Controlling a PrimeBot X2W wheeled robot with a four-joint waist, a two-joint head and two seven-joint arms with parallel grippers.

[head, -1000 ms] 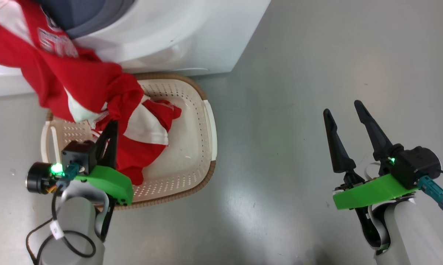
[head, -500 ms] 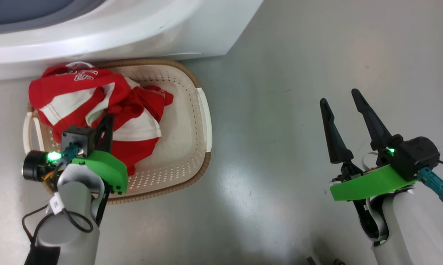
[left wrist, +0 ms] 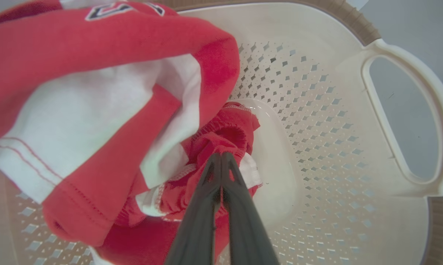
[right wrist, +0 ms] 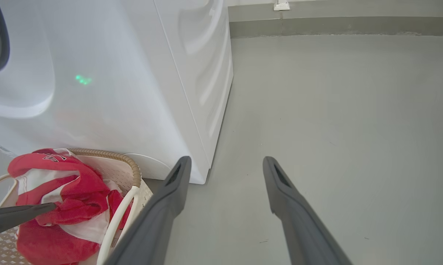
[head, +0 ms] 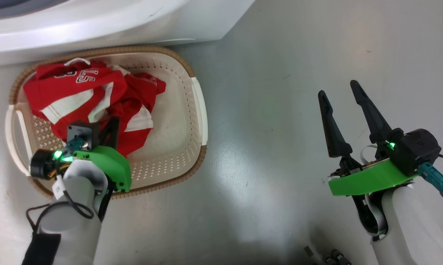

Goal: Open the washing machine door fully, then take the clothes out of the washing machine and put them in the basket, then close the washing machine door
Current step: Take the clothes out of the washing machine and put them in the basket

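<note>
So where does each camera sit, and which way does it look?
Head view: on the robot's head, looking down at the basket, floor, left gripper and right gripper.
Left wrist view: on the left wrist, looking into the basket along shut fingers pinching the red clothes.
Right wrist view: on the right wrist, looking past open fingers at floor and washing machine.
All share the basket.

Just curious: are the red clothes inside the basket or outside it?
Inside. The clothes lie bunched within the basket walls, the left gripper shut on them.
</note>
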